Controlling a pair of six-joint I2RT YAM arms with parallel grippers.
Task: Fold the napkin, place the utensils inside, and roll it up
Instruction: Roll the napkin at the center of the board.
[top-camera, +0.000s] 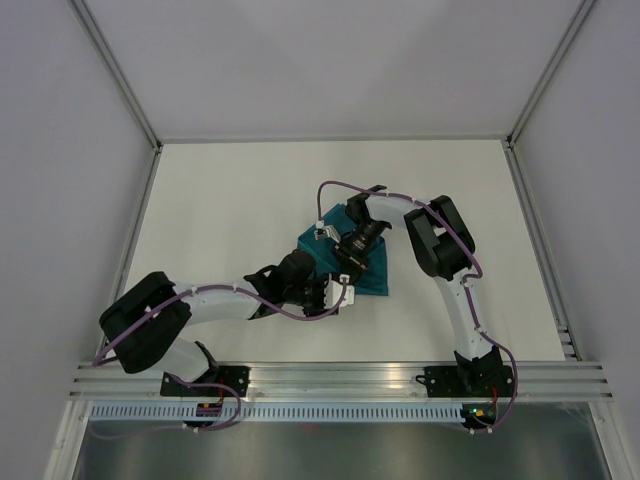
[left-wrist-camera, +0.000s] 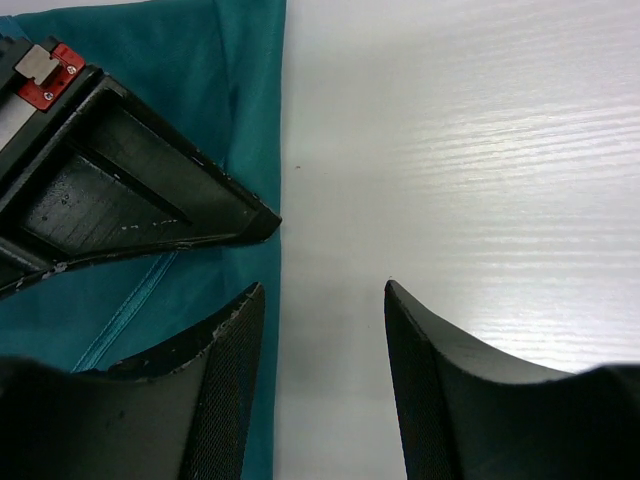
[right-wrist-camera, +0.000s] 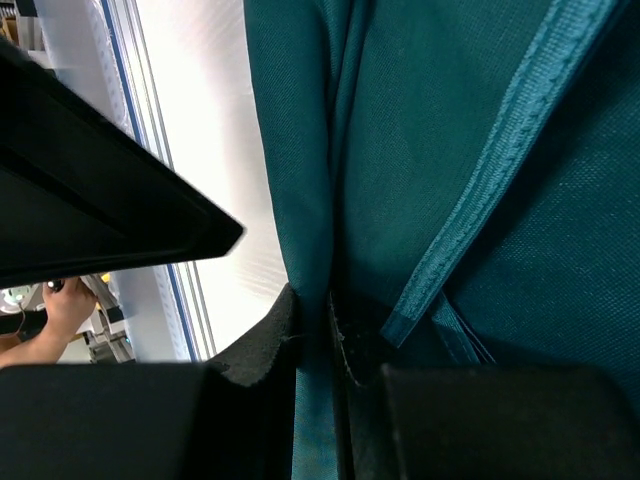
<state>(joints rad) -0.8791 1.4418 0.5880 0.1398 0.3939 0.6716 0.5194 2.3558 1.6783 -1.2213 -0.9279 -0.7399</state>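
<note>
The teal napkin lies bunched and folded at the table's middle, mostly under both grippers. My right gripper is shut on a raised fold of the napkin, with cloth pinched between its fingertips; a hem strip runs diagonally beside them. My left gripper is open and empty at the napkin's edge. In the left wrist view one finger is over the cloth and the other over bare table. The right gripper's finger sits just ahead of it. The dark blue utensil is out of view.
The white table is bounded by grey enclosure walls and metal frame posts. An aluminium rail with both arm bases runs along the near edge.
</note>
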